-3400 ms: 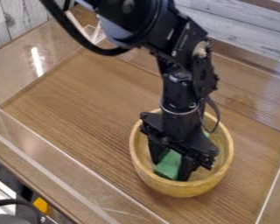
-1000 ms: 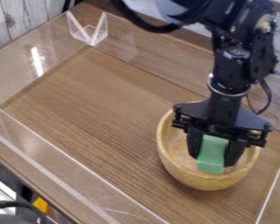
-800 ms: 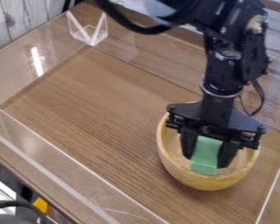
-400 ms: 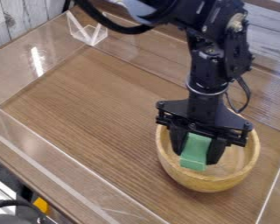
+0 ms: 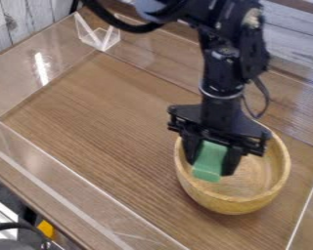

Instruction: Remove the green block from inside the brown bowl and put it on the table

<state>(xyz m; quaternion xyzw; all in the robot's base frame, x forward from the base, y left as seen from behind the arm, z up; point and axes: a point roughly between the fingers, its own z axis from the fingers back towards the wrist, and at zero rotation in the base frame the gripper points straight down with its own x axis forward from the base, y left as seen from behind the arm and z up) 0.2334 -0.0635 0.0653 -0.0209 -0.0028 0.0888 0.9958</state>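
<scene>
The green block (image 5: 213,160) hangs upright between the black fingers of my gripper (image 5: 213,169), which is shut on it. The block's lower end sits at about rim height over the left part of the brown bowl (image 5: 273,183). The bowl stands on the table (image 5: 94,107) at the lower right, and what shows of its inside is bare. The black arm comes down from the top of the view, with the gripper pointing straight down.
Low clear acrylic walls run along the table's edges, one along the near left side (image 5: 55,190). A clear corner piece (image 5: 97,32) stands at the back left. Bare wood-grain tabletop stretches left of the bowl.
My gripper has carried the green block leftward, from over the bowl's middle to over its left part. The bowl shifted to the right earlier and has since stayed in place.
</scene>
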